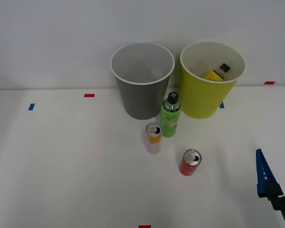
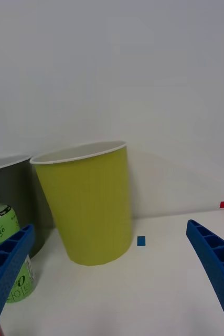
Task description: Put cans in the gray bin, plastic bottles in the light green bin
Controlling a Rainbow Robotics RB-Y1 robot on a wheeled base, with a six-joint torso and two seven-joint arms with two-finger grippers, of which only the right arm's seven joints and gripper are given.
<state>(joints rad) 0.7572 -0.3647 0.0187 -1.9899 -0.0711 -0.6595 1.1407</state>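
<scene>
Nearest the front camera at about 4 o'clock sits my tool, its blue ribbed fingers spread well apart with nothing between them. On the white bench the red can stands upright near centre, the white-and-orange can at its 10 o'clock, and the green bottle just beside that can at its 1 o'clock. Behind them the gray bin stands at 12 o'clock, the light green bin at its 3 o'clock with the yellow bottle lying inside. Small blue tape marks the bench by the green bin
</scene>
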